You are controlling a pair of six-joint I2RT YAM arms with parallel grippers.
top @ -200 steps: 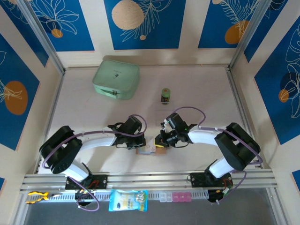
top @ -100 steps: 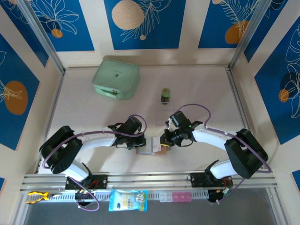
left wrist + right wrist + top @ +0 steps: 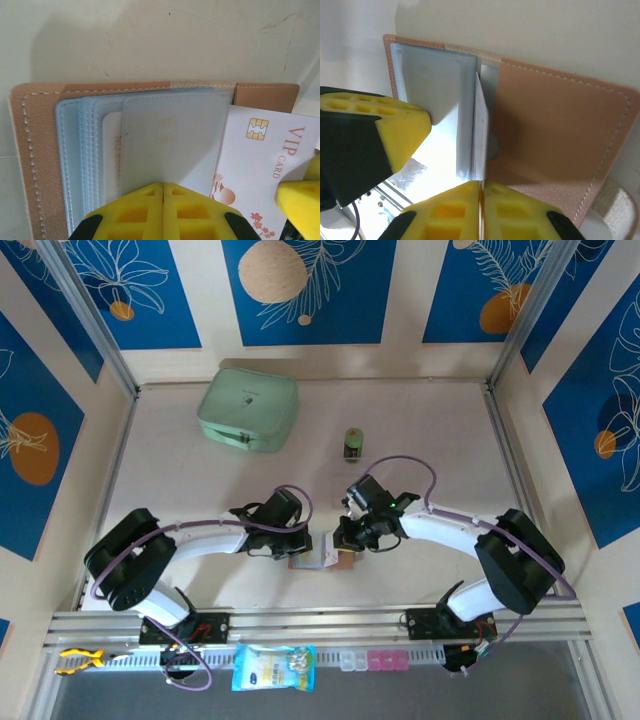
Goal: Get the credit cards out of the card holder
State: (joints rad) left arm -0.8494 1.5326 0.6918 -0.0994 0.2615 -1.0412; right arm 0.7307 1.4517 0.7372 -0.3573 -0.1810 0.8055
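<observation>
1. Top view: card holder (image 3: 318, 561) lies open on the bench (image 3: 430, 420) at about 6 o'clock, near the front rail, between the two wrists.
2. L gripper (image 3: 303, 544) reaches it from 9 o'clock, R gripper (image 3: 343, 540) from 3 o'clock. From up here both sets of jaws are too small to read.
3. L wrist cam settles the L side: jaws pressed together, no gap, nothing between them. The tips rest on the holder's pale grey-blue sleeves (image 3: 170, 135).
4. Same cam: a white credit card (image 3: 260, 160) with gold chip and orange "VIP CARD" print sticks out of the sleeves toward 3 o'clock, partly tucked under them. One yellow R finger (image 3: 300, 200) sits at its 4 o'clock edge.
5. Also there: a second card (image 3: 112, 150) inside a sleeve, orange print showing through.
6. R wrist cam shows the white card edge-on, a thin pale line standing at the fold and running down into the R jaws, which are pinched narrow on it.
7. R cam also shows the brown cover lying flat at 3 o'clock and a yellow L finger (image 3: 395, 125) at 9 o'clock, touching a grey-blue panel.
8. Top view adds a mint-green case (image 3: 248, 410) at 11 o'clock of the holder and a green-and-black cylinder (image 3: 353, 443) at 12 o'clock, both well apart from it.
</observation>
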